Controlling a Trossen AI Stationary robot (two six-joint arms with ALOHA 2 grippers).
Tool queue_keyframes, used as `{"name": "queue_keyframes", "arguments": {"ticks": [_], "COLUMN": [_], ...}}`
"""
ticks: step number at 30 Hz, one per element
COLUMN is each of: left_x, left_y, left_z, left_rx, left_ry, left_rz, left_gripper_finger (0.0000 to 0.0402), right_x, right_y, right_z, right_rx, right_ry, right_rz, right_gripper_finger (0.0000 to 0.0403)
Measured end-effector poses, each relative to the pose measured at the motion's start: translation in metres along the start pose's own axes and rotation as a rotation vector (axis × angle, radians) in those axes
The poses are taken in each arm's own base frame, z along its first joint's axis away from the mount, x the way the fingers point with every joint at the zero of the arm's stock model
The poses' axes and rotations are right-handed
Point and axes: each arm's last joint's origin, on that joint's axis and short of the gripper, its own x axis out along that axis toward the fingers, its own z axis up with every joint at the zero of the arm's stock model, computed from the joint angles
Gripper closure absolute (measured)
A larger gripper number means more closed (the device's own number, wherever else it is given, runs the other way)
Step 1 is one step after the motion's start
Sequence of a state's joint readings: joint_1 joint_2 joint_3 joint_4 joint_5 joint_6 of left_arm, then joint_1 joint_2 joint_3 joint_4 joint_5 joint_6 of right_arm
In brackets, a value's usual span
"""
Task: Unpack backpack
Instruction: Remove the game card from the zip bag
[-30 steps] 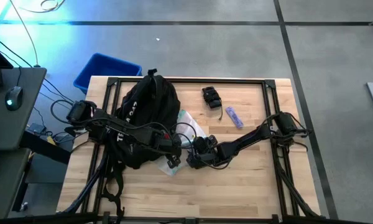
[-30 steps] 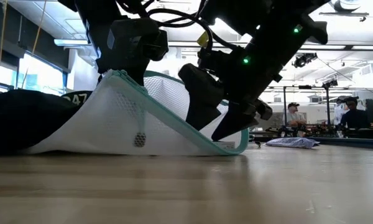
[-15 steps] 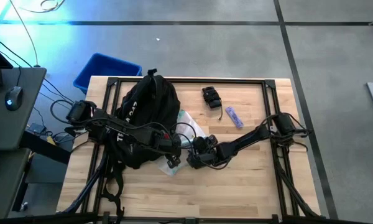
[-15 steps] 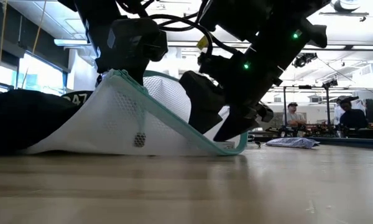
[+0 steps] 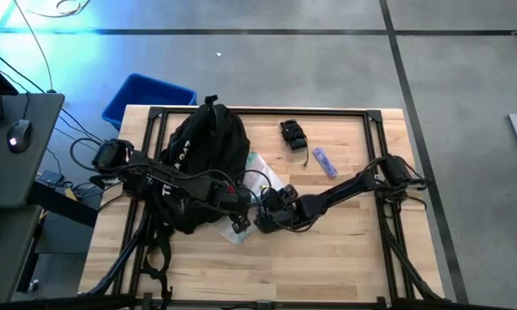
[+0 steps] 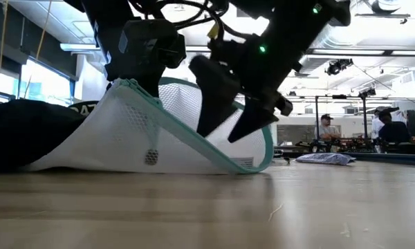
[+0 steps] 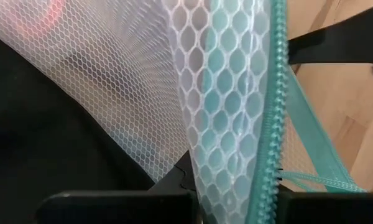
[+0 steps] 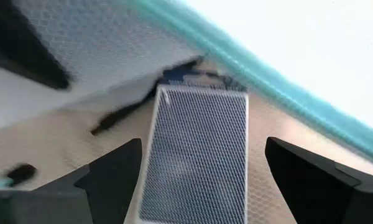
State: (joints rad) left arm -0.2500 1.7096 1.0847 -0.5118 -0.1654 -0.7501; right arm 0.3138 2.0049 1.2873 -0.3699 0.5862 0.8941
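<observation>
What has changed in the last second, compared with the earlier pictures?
The right hand, open, moved toward the left arm, over the white mesh pouch, and rose a little; it grips nothing. The left hand stayed shut on the mesh pouch's teal zipper edge, holding it lifted beside the backpack. The backpack and the two small items farther back on the table did not move.

Backpack (image 5: 202, 164) and mesh pouch (image 6: 159, 135) crowd table's left-centre, bare wood (image 5: 327, 267) open along the near edge

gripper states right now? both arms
Left gripper: shut on the white mesh pouch, holding its teal-zippered edge up.
Right gripper: open, at the pouch's mouth, holding nothing.
</observation>
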Motion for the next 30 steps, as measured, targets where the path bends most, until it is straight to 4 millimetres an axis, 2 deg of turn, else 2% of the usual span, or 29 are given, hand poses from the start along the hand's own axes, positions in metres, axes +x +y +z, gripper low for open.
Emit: {"name": "queue_keyframes", "arguments": {"ticks": [13, 24, 30], "left_x": [0.000, 0.000, 0.000], "left_y": [0.001, 0.000, 0.000], "left_z": [-0.001, -0.001, -0.002], "left_rx": [0.021, 0.023, 0.020], "left_ry": [0.013, 0.025, 0.031], "left_rz": [0.003, -0.010, -0.011], "left_gripper_finger": [0.0402, 0.0402, 0.0402], "right_x": [0.031, 0.034, 0.020], "right_y": [0.006, -0.001, 0.011], "right_z": [-0.016, -0.013, 0.002], "right_rx": [0.049, -0.020, -0.034], "right_ry": [0.019, 0.077, 0.118], "right_rz": [0.007, -0.020, 0.071], "right_gripper_finger": [0.0067, 0.0071, 0.0070]}}
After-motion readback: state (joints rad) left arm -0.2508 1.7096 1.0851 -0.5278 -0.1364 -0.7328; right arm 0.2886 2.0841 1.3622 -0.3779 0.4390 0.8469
